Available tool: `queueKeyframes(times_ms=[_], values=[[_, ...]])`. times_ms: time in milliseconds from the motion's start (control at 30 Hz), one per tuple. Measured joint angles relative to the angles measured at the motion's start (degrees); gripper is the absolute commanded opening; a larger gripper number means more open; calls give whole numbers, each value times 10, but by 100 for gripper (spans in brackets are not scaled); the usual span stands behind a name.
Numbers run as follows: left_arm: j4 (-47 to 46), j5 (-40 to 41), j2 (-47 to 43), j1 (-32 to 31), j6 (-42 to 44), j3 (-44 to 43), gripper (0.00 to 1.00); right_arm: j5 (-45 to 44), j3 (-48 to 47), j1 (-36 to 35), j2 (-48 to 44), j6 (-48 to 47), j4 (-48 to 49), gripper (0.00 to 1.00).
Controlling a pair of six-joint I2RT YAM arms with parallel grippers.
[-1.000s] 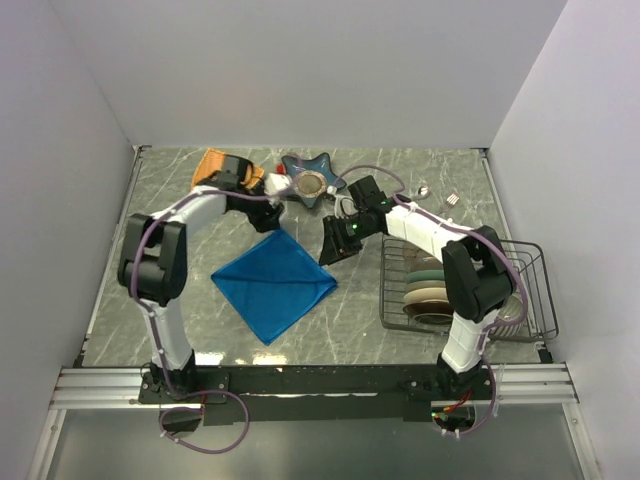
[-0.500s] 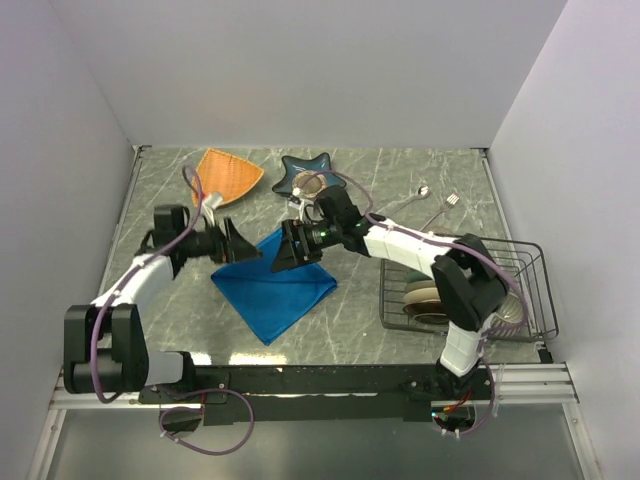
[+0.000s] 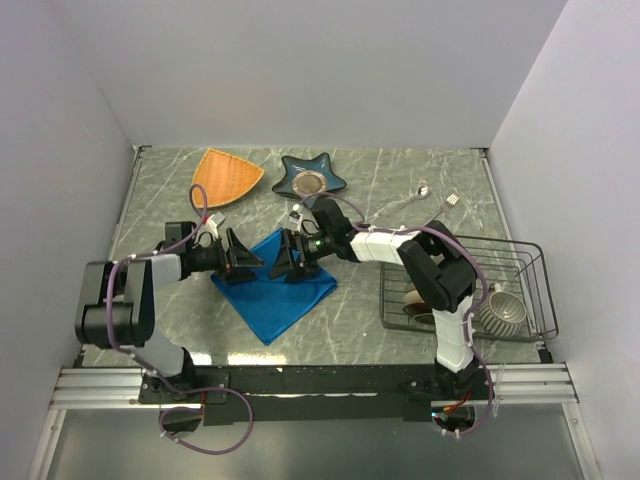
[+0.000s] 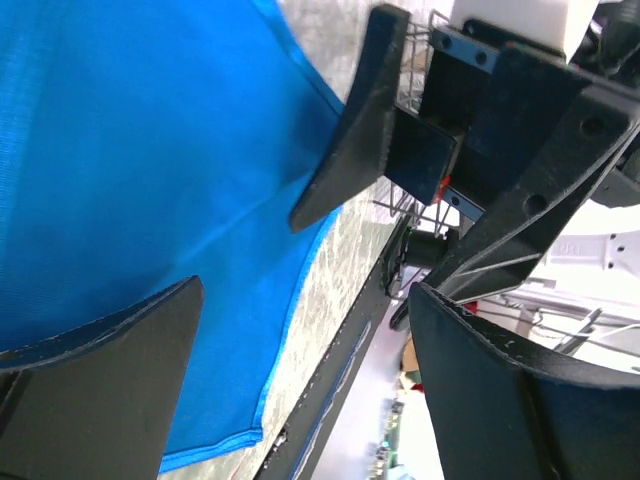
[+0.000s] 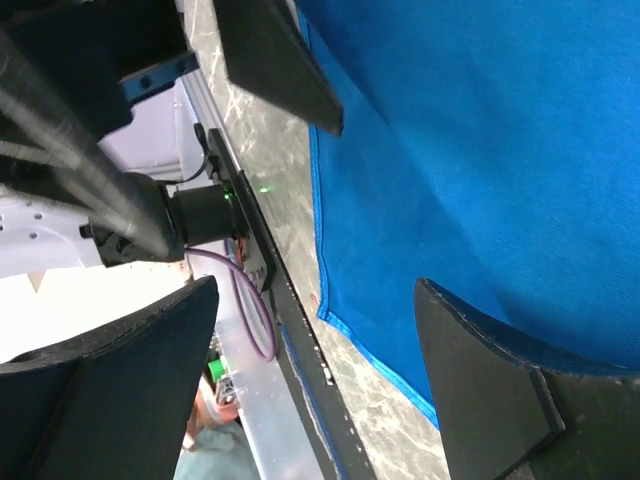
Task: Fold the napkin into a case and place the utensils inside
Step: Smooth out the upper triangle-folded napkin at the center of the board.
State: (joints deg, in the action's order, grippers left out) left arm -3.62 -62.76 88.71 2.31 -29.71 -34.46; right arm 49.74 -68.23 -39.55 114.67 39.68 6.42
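From above, the bright blue, slightly shiny square cloth napkin (image 3: 275, 290) is lying spread on the grey marbled surface (image 3: 350, 320). The left pincer (image 3: 240, 262) and right pincer (image 3: 290, 262) are facing each other over its far corner. The small silver metal spoon (image 3: 420, 190) and fork (image 3: 451, 200) are lying well apart from it, far right. The left wrist view is showing the left pincer gaping wide above the cloth, gripping nothing. The right wrist view is showing the right pincer likewise wide and empty.

The left arm has been swung away from the orange dish (image 3: 227, 176) at the back to the upper-left edge of the napkin (image 3: 275, 292). The right arm has been brought across to the napkin's top corner. The left fingers (image 4: 110, 380) and right fingers (image 5: 480, 370), now facing tip to tip, have been spread wider. The star dish (image 3: 310, 180) is uncovered again.
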Motion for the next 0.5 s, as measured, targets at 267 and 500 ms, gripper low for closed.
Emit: queueKeyframes(times_ms=[267,500], values=[[0,-26,93,43,12,-23,87,12,42,24,0,7,7,86],[34,-70,153,66,36,-45,85,37,69,32,10,29,24,86]])
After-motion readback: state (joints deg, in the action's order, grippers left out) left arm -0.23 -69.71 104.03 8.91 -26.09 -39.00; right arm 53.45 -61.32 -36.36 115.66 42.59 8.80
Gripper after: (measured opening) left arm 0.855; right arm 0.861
